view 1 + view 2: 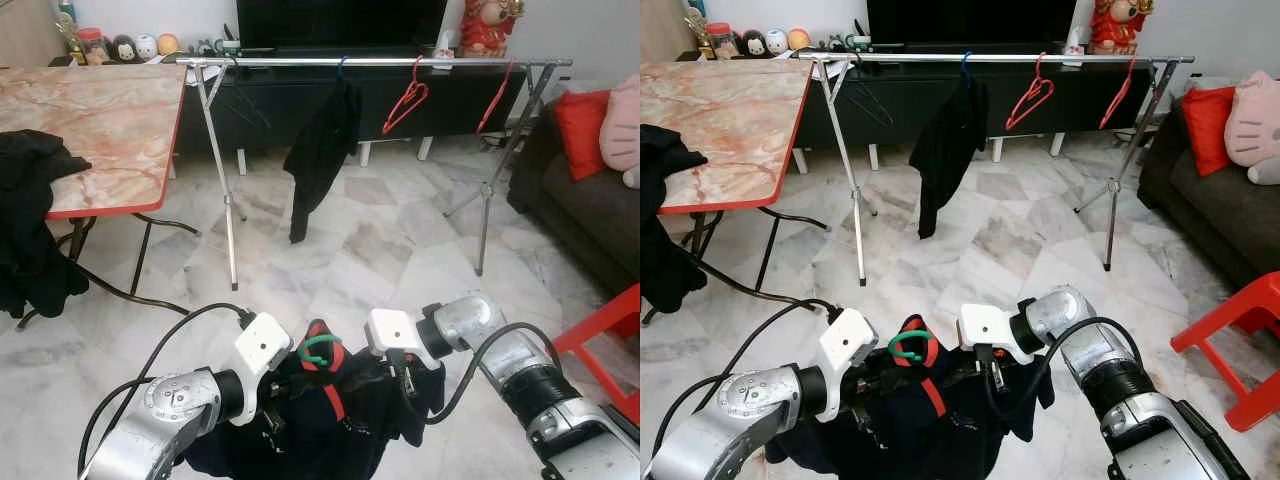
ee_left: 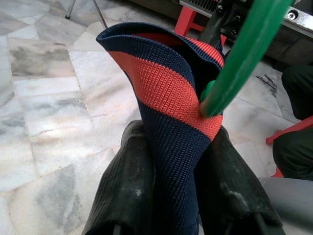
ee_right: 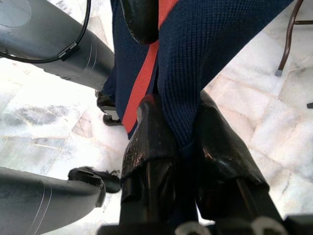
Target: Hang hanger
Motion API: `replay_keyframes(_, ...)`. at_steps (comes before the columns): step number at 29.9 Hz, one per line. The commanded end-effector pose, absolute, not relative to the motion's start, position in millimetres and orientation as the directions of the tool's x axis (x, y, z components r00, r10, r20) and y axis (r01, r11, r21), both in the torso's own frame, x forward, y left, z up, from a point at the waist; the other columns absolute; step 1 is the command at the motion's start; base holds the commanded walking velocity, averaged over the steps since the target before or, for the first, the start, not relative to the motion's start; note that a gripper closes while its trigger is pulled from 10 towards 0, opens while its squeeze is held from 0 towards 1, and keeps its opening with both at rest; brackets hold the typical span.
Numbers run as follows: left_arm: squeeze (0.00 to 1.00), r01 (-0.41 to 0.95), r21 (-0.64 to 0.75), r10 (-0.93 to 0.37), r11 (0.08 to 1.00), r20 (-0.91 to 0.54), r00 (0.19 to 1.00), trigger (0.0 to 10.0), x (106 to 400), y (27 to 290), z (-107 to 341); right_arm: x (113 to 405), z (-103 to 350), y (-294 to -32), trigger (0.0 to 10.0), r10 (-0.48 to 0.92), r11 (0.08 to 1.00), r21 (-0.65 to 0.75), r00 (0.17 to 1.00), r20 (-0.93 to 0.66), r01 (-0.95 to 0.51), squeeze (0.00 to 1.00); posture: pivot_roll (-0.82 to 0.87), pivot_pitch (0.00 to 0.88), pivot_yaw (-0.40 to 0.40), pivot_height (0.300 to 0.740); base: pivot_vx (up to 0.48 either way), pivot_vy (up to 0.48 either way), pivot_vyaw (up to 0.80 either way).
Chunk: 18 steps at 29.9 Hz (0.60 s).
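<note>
Both tools clamped on the navy garment, hanger hook between them.

My left tool (image 2: 168, 196) pinches the navy-and-red garment (image 2: 166, 93) beside the green hanger (image 2: 244, 54); my right tool (image 3: 186, 147) is closed on the same knit fabric. At 12 o'clock from the tools, well apart across the marble floor (image 1: 380, 240), I see the drying rack (image 1: 380, 62) carrying a black garment (image 1: 318, 155) and red hangers (image 1: 405, 100). The marble counter (image 1: 100, 120) sits at 10 o'clock, a dark sofa (image 1: 590, 210) at 2 o'clock.
</note>
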<state>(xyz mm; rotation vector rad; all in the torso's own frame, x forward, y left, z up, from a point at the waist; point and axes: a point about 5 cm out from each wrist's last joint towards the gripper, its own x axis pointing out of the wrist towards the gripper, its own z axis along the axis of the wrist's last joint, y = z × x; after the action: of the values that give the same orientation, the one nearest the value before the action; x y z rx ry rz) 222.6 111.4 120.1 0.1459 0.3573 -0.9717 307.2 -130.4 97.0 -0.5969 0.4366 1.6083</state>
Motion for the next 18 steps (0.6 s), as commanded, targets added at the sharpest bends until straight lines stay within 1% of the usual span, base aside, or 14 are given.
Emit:
replay_keyframes(1, 0.00, 0.824, -0.030, -0.784, 0.566, -0.328, 0.527, 0.0, 224.8, 112.9, 125.4, 310.1, 102.9, -127.0, 0.0, 0.795, -0.140, -0.086, -0.061, -0.604, -0.986, 0.00, -0.02, 0.000, -0.048, 0.740, 0.000, 0.000, 0.00)
replay_keyframes(2, 0.00, 0.825, -0.030, -0.785, 0.565, -0.327, 0.526, 0.0, 224.8, 113.0, 125.4, 310.0, 102.8, -127.0, 0.0, 0.794, -0.142, -0.085, -0.062, -0.604, -0.986, 0.00, -0.02, 0.000, -0.048, 0.740, 0.000, 0.000, 0.00)
replay_keyframes(3, 0.00, 0.826, -0.030, -0.786, 0.564, -0.326, 0.525, 0.0, 224.8, 112.9, 125.5, 310.2, 102.9, -126.9, 4.5, 0.794, -0.142, -0.089, -0.060, -0.605, -0.986, 0.00, -0.02, 0.000, -0.048, 0.740, 0.000, 0.000, 0.00)
replay_keyframes(6, 0.00, 0.827, -0.032, -0.788, 0.561, -0.324, 0.523, 0.0, 224.8, 112.9, 125.7, 310.5, 103.1, -126.8, 4.5, 0.794, -0.140, -0.094, -0.055, -0.605, -0.986, 0.00, -0.02, 0.000, -0.048, 0.740, 0.000, 0.000, 0.00)
replay_keyframes(7, 0.00, 0.829, -0.031, -0.791, 0.558, -0.321, 0.520, 0.0, 224.8, 112.5, 126.2, 310.5, 102.4, -126.8, 10.0, 0.792, -0.140, -0.090, -0.057, -0.608, -0.986, 0.00, -0.02, 0.000, -0.049, 0.740, 0.000, 0.000, 0.00)
replay_keyframes(12, 0.00, 0.833, -0.029, -0.796, 0.552, -0.316, 0.516, 0.0, 224.7, 112.0, 126.9, 310.5, 101.4, -126.8, 10.0, 0.788, -0.139, -0.084, -0.059, -0.613, -0.987, 0.00, -0.02, 0.000, -0.049, 0.740, 0.000, 0.000, 0.00)
replay_keyframes(13, 0.00, 0.833, -0.029, -0.795, 0.553, -0.316, 0.517, 0.0, 224.7, 112.5, 126.7, 309.9, 101.7, -126.6, 10.0, 0.791, -0.144, -0.075, -0.069, -0.608, -0.987, 1.00, -0.02, 0.000, -0.050, 0.740, 0.000, 0.000, 0.00)
replay_keyframes(14, 0.00, 0.831, -0.029, -0.794, 0.555, -0.319, 0.518, 0.0, 224.4, 113.5, 126.0, 309.0, 102.1, -126.5, 10.0, 0.793, -0.151, -0.062, -0.083, -0.604, -0.987, 1.00, -0.02, 0.000, -0.050, 0.740, 0.000, 0.000, 0.00)
replay_keyframes(18, 0.00, 0.831, -0.028, -0.793, 0.556, -0.319, 0.519, 0.0, 224.6, 113.8, 125.8, 308.9, 102.2, -126.7, 10.0, 0.791, -0.154, -0.060, -0.087, -0.605, -0.986, 1.00, -0.02, 0.000, -0.051, 0.740, 0.000, 0.000, 0.00)
